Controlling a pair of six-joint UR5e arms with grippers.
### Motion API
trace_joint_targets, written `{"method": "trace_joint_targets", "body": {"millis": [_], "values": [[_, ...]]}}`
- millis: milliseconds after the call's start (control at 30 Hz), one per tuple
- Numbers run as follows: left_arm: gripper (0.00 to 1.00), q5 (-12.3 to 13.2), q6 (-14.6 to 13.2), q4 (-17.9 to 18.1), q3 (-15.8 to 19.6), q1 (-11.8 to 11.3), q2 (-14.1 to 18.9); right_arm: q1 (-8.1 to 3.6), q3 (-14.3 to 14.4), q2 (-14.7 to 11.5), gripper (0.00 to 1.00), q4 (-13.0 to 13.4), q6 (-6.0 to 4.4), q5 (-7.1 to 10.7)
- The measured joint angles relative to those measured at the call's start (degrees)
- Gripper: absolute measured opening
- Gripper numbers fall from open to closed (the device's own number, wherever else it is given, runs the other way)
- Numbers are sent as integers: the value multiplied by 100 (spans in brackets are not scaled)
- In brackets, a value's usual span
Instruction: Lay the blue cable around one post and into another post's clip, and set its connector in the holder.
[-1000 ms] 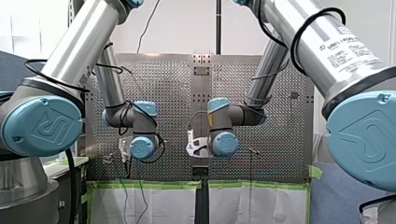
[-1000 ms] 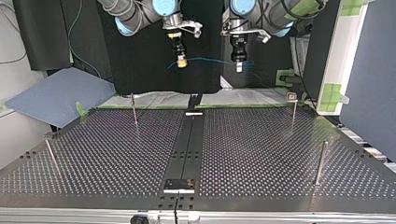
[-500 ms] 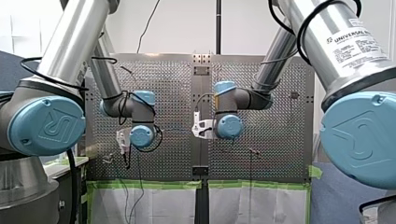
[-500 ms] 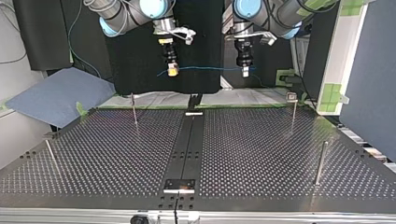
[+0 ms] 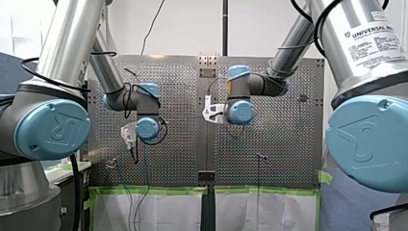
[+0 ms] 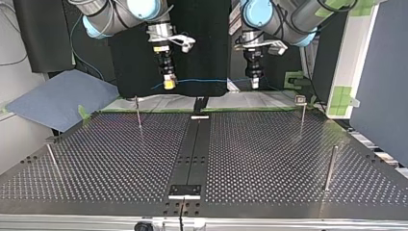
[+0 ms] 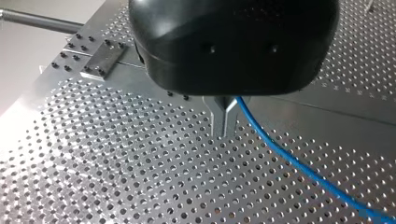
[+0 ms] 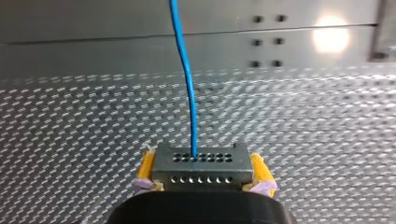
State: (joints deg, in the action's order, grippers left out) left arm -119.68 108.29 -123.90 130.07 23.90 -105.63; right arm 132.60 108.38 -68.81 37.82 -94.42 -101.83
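The thin blue cable (image 6: 208, 80) hangs stretched between my two grippers, above the perforated table's far edge in the top view. My right gripper (image 6: 168, 84), at that view's left, is shut with its yellow pads (image 8: 146, 167) on the cable's grey connector (image 8: 201, 167); the blue cable (image 8: 187, 79) runs straight ahead from it. My left gripper (image 6: 253, 84), at the top view's right, has its metal fingers (image 7: 224, 122) shut on the blue cable (image 7: 299, 164), which trails off beside them over the table. In the front view both grippers are mostly hidden behind their wrists.
Thin posts stand on the table (image 6: 269, 159): one (image 6: 138, 112) at the top view's far left, one (image 6: 302, 116) with a clip (image 6: 300, 99) at the far right, and nearer ones (image 6: 330, 167), (image 6: 53, 161). A dark centre strip (image 6: 192, 149) ends at a small plate (image 6: 184, 191).
Both grippers came out over the table in the top view, the right one also shifting toward that view's left. The cable between them drew longer and straighter.
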Motion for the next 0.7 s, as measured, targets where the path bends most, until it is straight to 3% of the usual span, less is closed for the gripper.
{"method": "trace_joint_targets", "body": {"millis": [367, 700], "values": [[2, 399, 365, -240, -131, -333, 148, -140, -276, -559, 0, -193, -33, 518], [2, 876, 578, -680, -96, -805, 610, -158, -584, -803, 0, -360, 7, 674]]}}
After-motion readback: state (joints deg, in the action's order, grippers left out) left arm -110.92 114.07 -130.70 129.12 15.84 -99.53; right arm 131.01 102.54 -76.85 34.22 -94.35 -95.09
